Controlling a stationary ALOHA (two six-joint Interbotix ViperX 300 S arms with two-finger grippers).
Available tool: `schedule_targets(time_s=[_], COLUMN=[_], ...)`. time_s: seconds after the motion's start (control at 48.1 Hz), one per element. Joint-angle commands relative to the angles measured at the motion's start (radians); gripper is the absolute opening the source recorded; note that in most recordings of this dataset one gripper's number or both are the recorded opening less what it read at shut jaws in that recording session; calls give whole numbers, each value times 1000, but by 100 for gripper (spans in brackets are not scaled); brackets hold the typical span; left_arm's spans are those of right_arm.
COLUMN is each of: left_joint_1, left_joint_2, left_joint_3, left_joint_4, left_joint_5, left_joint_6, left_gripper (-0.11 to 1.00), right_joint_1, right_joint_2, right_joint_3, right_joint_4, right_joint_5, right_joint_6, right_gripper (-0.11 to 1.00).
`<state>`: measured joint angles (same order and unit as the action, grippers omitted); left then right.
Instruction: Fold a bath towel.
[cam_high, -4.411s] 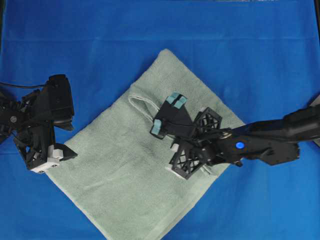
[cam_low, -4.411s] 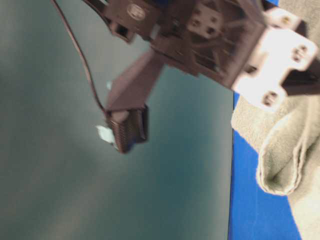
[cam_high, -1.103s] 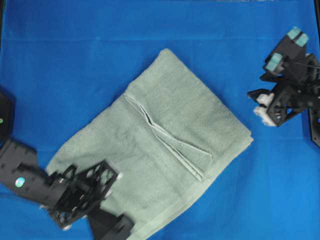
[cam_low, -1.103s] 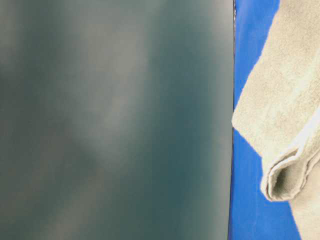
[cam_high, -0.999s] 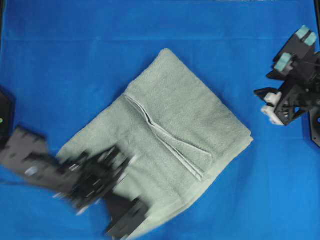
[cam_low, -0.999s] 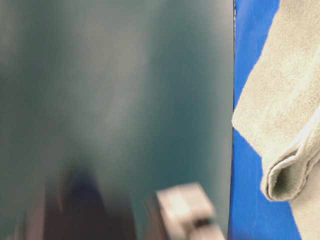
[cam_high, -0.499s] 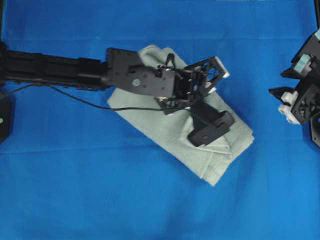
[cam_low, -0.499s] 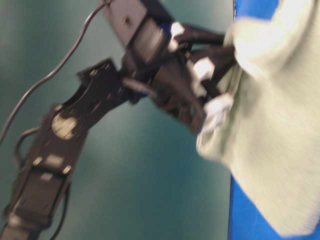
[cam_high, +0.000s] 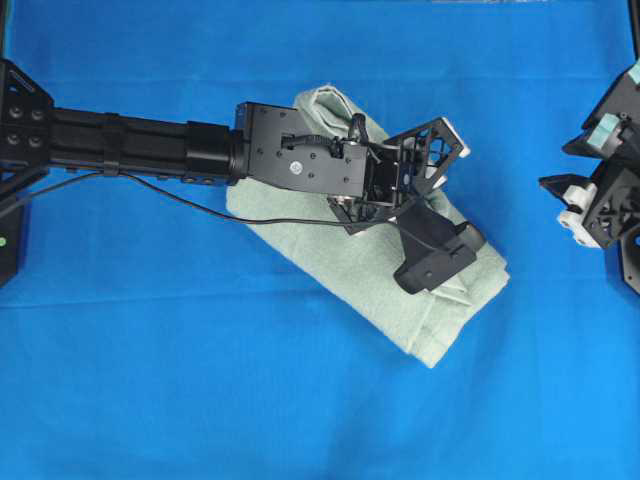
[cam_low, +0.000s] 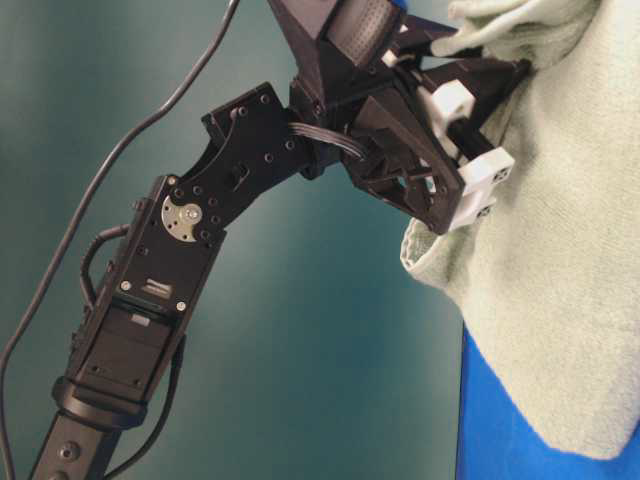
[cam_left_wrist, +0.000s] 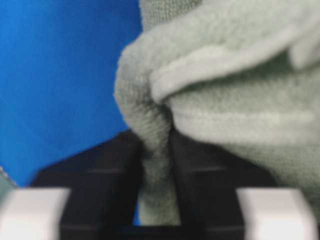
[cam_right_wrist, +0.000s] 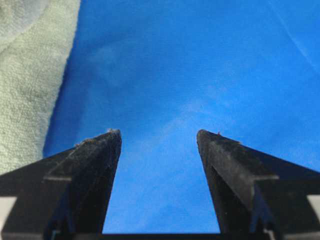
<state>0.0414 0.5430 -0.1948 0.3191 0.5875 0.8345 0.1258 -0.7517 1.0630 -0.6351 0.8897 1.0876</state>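
- The bath towel (cam_high: 375, 275) lies folded into a thick slanted band in the middle of the overhead view, running from the upper centre down toward the lower right, on the blue cloth (cam_high: 200, 380) that covers the table.
- The left arm (cam_high: 140, 150) reaches in from the left edge of the overhead view, stretched out level across the blue cloth, and its left gripper (cam_high: 440, 205) sits over the upper right part of the towel.
- In the left wrist view a bunched ridge of the towel (cam_left_wrist: 150, 120) runs down into the narrow gap between the two black fingers (cam_left_wrist: 100, 175); the jaws are pinched on that fold.
- The table-level view shows the same gripper (cam_low: 450, 130) at the top of the frame with towel edges (cam_low: 560, 300) draped beside and below it, a hemmed corner hanging just under the white end blocks.
- A black cable (cam_high: 200, 205) trails along the left arm and crosses the towel's left edge.
- The right gripper (cam_high: 600, 190) rests at the far right edge of the overhead view, well apart from the towel.
- In the right wrist view its jaws stand wide open over bare blue cloth (cam_right_wrist: 200, 65), holding nothing, with a strip of towel (cam_right_wrist: 30, 75) at the left edge of the frame.
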Motion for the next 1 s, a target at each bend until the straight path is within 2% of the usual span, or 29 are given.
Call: schedule_targets(time_s=[0.0, 0.146, 0.229, 0.354, 0.458, 0.583, 0.666, 0.832, 0.978], left_joint_1=[-9, -28, -38, -52, -61, -71, -81, -92, -87], left_joint_2=[-31, -57, -86, -133, -181, -256, -324, -479, -652], left_joint_3=[-20, -11, -8, -2, 26, 89, 166, 327, 489], left_joint_4=[-18, -38, -38, -38, -38, -38, -40, -40, -40], left_joint_5=[-34, -92, -121, -166, -198, -230, -262, -380, -469], left_joint_6=[-21, -94, -146, -242, -344, -517, -574, -732, -813], left_gripper=[29, 72, 85, 79, 80, 80, 80, 80, 80], right_joint_1=[0, 2, 0, 2, 2, 2, 2, 2, 2], right_joint_2=[-3, -15, -26, -46, -67, -95, -114, -130, -132], right_joint_3=[-11, -12, -12, -14, -14, -18, -21, -28, -29], right_joint_4=[-9, -8, -9, -9, -17, -31, -46, -81, -112], right_joint_5=[-3, -5, -5, -5, -9, -28, -44, -66, -77], right_joint_6=[0, 0, 0, 0, 0, 0, 0, 0, 0], right_gripper=[63, 63, 63, 63, 63, 63, 63, 63, 63])
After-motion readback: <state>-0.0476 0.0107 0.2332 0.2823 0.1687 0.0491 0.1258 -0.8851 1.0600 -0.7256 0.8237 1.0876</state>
